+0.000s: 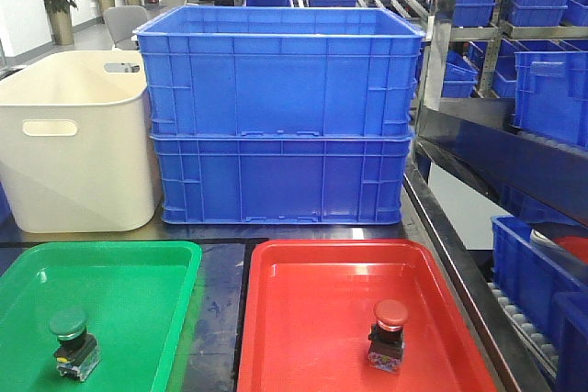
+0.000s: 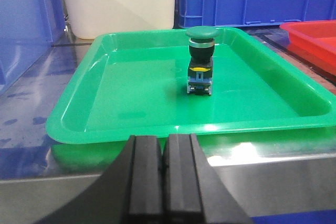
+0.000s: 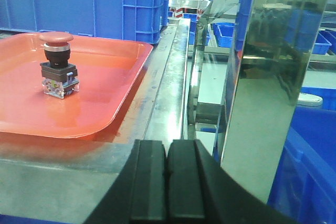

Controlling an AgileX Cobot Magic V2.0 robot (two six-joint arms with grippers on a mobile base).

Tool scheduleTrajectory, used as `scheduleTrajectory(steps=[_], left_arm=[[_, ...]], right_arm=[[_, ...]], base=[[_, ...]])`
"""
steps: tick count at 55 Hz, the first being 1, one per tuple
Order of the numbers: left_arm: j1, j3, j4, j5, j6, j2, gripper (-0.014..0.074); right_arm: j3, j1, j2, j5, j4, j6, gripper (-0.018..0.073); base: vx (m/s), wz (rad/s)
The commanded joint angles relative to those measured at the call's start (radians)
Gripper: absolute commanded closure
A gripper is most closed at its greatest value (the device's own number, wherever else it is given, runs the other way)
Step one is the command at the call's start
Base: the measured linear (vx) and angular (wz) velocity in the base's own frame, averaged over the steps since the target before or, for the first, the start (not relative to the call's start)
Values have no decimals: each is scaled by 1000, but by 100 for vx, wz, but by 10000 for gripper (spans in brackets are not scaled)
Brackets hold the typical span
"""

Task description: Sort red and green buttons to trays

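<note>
The green button [image 1: 73, 343] stands upright in the green tray [image 1: 138, 273]; it also shows in the left wrist view [image 2: 200, 60] inside the green tray [image 2: 131, 103]. The red button [image 1: 388, 334] stands upright in the red tray [image 1: 312, 300]; it also shows in the right wrist view [image 3: 56, 64] on the red tray [image 3: 100, 87]. My left gripper [image 2: 164, 145] is shut and empty, just in front of the green tray's near rim. My right gripper [image 3: 168, 150] is shut and empty, to the right of the red tray. Neither gripper shows in the front view.
Two stacked deep blue crates [image 1: 280, 126] stand behind the trays, with a cream tub [image 1: 78, 140] to their left. A metal rack [image 1: 514, 135] with blue bins stands along the right; its steel post [image 3: 252, 61] is close to my right gripper.
</note>
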Motion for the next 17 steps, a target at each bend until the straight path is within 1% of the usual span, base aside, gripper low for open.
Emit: scheduleTrajectory(steps=[1, 17], left_arm=[[-1, -25, -1, -75, -9, 8, 602], [-1, -25, -1, -75, -9, 8, 602]], right_arm=[[7, -6, -5, -82, -2, -4, 567], [7, -6, -5, -82, -2, -4, 567]], base=[[0, 0], [0, 0]])
